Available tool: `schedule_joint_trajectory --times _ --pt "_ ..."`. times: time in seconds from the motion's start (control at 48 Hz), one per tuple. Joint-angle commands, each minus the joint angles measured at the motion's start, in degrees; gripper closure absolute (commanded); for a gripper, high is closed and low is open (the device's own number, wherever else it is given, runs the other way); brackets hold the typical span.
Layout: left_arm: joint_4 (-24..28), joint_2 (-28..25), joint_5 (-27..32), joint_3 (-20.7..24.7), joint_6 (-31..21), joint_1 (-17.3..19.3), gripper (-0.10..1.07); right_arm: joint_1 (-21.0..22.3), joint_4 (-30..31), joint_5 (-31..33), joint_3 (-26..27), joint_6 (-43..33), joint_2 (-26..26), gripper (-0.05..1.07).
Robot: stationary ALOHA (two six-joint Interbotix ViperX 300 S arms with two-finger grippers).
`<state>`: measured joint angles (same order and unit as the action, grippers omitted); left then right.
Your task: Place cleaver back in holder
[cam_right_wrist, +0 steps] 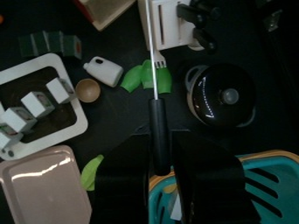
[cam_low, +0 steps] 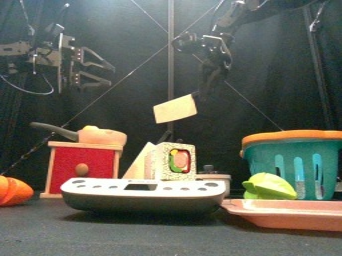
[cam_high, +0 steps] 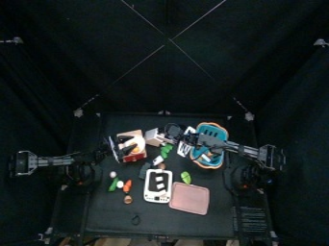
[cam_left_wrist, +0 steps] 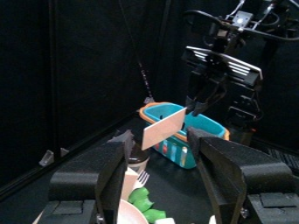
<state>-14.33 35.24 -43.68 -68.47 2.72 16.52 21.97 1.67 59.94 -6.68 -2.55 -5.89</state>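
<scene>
**Cleaver held aloft, apart from the holder**

The right tool point(cam_left_wrist: 205, 92) pinches the cleaver point(cam_low: 174, 108) by its slim black handle. The flat, pale, rectangular blade hangs tilted in the air over the middle of the counter point(cam_low: 160, 238). From the right wrist, the blade shows edge-on as a thin light line running out from the handle.

The holder point(cam_low: 80, 170), a chunky pale block, stands near the counter's middle in the front view. It is lower than the cleaver and apart from it.

The left tool point(cam_left_wrist: 163, 149) hangs high on the left. Its broad black jaws are spread wide and hold nothing.

A teal slatted basket point(cam_low: 294, 160) with an orange rim sits on the right. A smooth pink board point(cam_low: 287, 212) lies flat in front of it. A white rectangular toy point(cam_low: 140, 195) sits front and centre.
</scene>
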Motion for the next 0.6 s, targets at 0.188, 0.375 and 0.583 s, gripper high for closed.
schedule_joint_trajectory --times 0.188,0.375,0.583 --pt "-0.26 0.09 -0.09 0.18 0.18 0.35 0.10 6.33 -7.91 5.27 3.52 10.11 3.87 0.52" --pt "-0.26 0.09 0.18 -0.09 0.18 0.26 0.10 8.00 -8.88 5.45 4.92 11.16 5.71 0.52" --pt "-0.26 0.09 0.44 -0.09 0.18 0.35 0.10 8.00 -8.53 6.68 6.06 11.16 6.94 0.52"
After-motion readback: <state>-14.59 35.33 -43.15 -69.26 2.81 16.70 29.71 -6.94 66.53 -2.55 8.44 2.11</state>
